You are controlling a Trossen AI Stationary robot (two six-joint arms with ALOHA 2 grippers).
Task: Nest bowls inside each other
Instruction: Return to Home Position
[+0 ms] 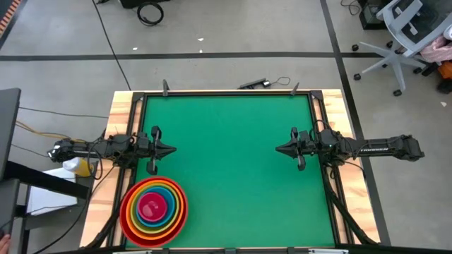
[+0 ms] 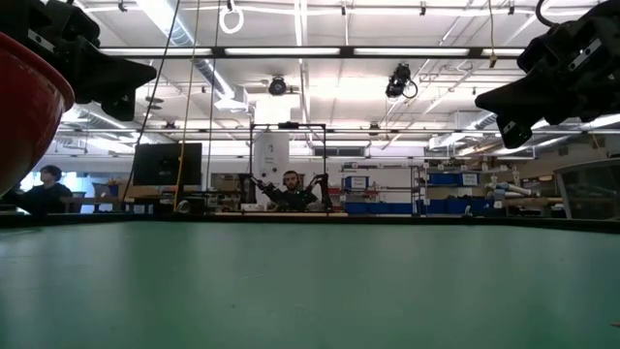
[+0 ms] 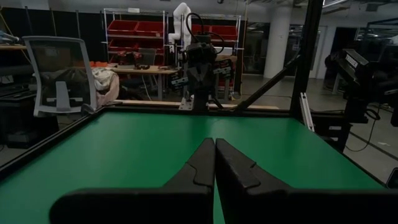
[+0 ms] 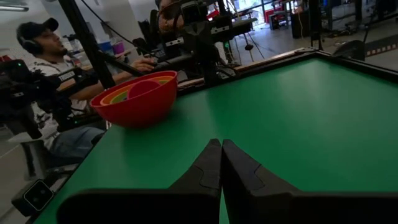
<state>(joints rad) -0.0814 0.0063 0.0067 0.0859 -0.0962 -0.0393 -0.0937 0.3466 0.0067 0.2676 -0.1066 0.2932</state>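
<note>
The bowls [image 1: 154,210] sit nested in one stack at the near left corner of the green table: red outermost, then orange, yellow-green, blue and magenta-pink innermost. The right wrist view shows the stack's red wall [image 4: 138,99] resting on the mat by its base; the low view shows only a red edge [image 2: 29,107]. My left gripper [image 1: 173,149] hovers shut at the table's left edge, pointing level toward the right, just beyond the stack. My right gripper [image 1: 277,149] hovers shut at the right edge, pointing left. Neither holds anything.
The green mat [image 1: 233,162] lies bare between the two grippers. A black frame rail [image 1: 226,92] borders the table. A person [image 4: 46,74] sits beyond the table's left edge, near the stack; another person [image 2: 291,186] shows far off in the room.
</note>
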